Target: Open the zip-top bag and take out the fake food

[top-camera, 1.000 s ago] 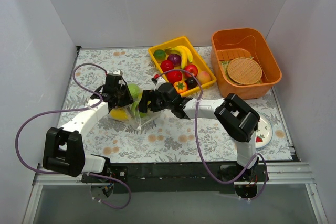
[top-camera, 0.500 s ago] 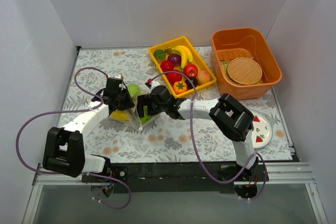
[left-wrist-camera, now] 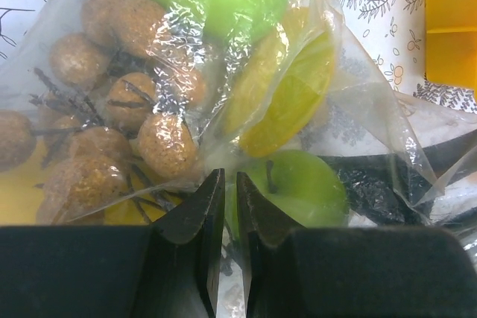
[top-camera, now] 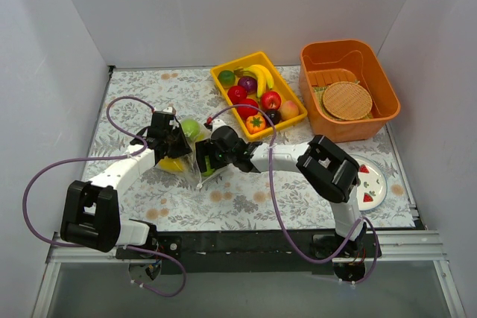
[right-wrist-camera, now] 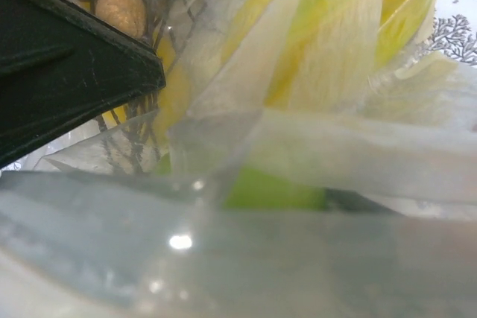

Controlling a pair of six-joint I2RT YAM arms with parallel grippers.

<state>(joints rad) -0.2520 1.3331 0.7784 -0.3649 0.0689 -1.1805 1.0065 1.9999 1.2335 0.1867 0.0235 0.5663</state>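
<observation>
The zip-top bag (top-camera: 195, 167) lies crumpled left of the table's middle, between my two grippers. In the left wrist view the bag (left-wrist-camera: 358, 109) holds the fake food: a brownish twiggy bunch (left-wrist-camera: 112, 109), yellow lemon pieces (left-wrist-camera: 291, 94) and a light green apple (left-wrist-camera: 302, 184). My left gripper (left-wrist-camera: 229, 178) is shut on a fold of the bag's film; it also shows in the top view (top-camera: 177, 141). My right gripper (top-camera: 205, 156) is pushed into the bag from the right. In the right wrist view plastic (right-wrist-camera: 313, 147) covers one of its fingers; green (right-wrist-camera: 268, 188) shows behind.
A yellow tray (top-camera: 283, 80) of other toy fruit stands behind the bag. An orange basket (top-camera: 387, 87) with a woven mat is at the back right. A white plate (top-camera: 376, 188) lies at the near right. White walls enclose the table.
My right gripper has moved down, deeper into the bag. The bag has bunched up between them. The left gripper has barely moved.
</observation>
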